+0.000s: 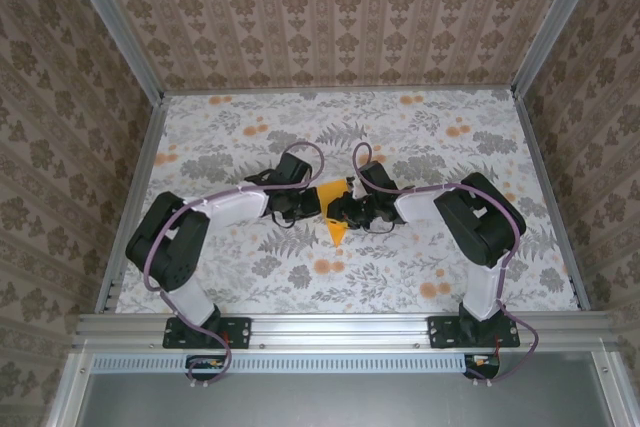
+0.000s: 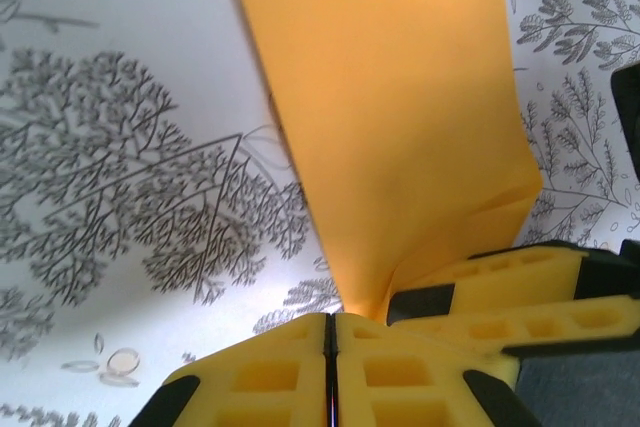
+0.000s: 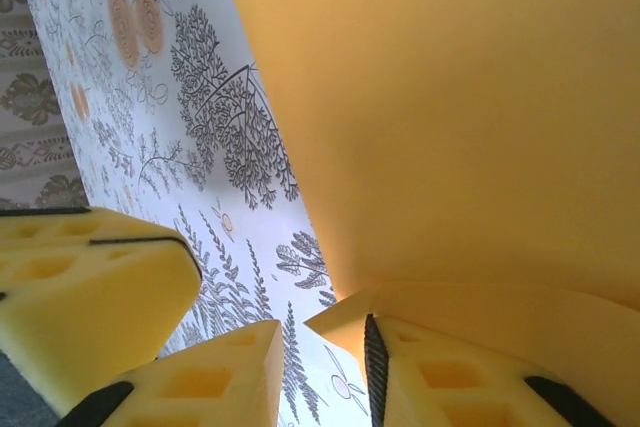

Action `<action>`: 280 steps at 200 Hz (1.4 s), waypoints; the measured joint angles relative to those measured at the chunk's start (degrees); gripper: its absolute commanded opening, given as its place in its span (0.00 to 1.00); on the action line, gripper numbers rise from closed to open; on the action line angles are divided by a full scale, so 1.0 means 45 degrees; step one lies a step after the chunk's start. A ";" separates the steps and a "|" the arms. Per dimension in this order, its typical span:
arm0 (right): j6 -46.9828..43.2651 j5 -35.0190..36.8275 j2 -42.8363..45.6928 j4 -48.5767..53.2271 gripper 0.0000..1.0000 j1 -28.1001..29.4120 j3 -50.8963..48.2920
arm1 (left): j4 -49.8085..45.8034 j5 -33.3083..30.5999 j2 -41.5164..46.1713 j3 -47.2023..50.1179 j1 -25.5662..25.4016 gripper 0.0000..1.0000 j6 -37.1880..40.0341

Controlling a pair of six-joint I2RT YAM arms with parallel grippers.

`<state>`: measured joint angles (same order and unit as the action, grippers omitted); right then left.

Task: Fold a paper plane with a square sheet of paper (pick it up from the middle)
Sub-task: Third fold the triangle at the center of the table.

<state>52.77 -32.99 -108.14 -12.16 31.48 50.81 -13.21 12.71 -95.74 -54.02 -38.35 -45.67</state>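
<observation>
**Square sheet of paper (image 1: 337, 230) between my two grippers at mid-frame**

From above, the square sheet of paper reads as a narrow orange-yellow sliver at the centre of the frame, on the floral cloth (image 1: 430, 147). My left gripper (image 1: 310, 205) is just to its left and my right gripper (image 1: 347, 212) just to its right. Its long axis runs up and down the frame, and its sharp tip points at the lower edge, toward my bases.

My left wrist view adds the paper's broad face. It runs from just above my left fingers (image 2: 270, 377) to the top edge of the frame, leaning a little left, and a crease bends its lower right part. My left pads are pressed together with only a hairline seam between them. I cannot tell whether a paper edge is nipped in that seam. One of my right fingers (image 2: 500, 282) lies against the paper at the lower right.

My right wrist view adds the state of that hand. The sheet covers the upper right of the frame, and its lower edge curls over the tip of one finger (image 3: 450, 377). My right fingers stand a narrow gap apart, with cloth showing between them and nothing clamped.
</observation>
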 measured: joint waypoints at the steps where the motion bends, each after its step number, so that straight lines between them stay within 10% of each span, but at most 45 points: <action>1: 0.0000 0.0005 0.0000 0.0000 0.32 0.0000 0.0000 | 0.0000 0.0000 0.0034 0.0029 0.0010 0.12 -0.0019; 130: -0.0063 0.0665 0.0005 0.0452 0.00 0.0005 -0.0044 | 0.2414 0.1399 0.0291 0.1311 -0.0151 0.03 -0.1015; 280: -0.0073 0.0665 0.0005 0.0442 0.00 0.0005 -0.0053 | 0.2725 0.1569 -0.1059 0.0646 -0.0248 0.00 -0.1098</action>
<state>52.45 -30.00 -108.12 -10.17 31.51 50.57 -0.95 19.77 -100.51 -51.11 -39.46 -50.61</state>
